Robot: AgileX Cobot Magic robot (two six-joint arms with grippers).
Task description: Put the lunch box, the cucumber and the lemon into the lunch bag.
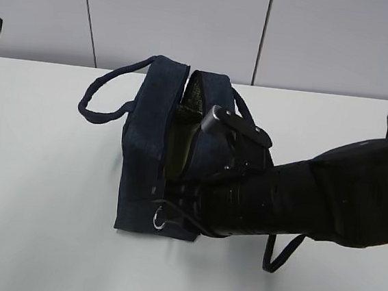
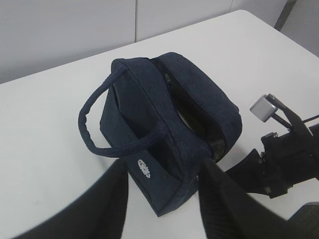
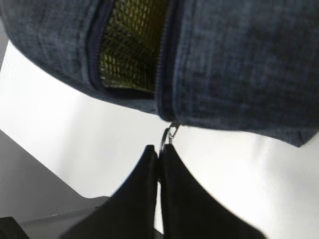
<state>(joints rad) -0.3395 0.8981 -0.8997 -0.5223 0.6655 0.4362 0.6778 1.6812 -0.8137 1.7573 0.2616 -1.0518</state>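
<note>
Where pale wall panels meet a white table [image 1: 40, 172], sits the lunch bag [image 1: 154, 148], zipper parted over mesh lining. Hides most of its interior behind the right arm; lunch box, cucumber, lemon not discernible. Right gripper [image 3: 158, 152]: clenched, tips just below the ring pull [image 3: 169, 134], grip on it unclear. Left gripper [image 2: 162, 174]: released, straddling the bag's logo end, holding nothing.

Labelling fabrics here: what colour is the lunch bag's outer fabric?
Dark navy blue; the lunch bag shows best in the left wrist view.

lunch bag [image 1: 145, 148] on white table [image 1: 37, 206]
</note>
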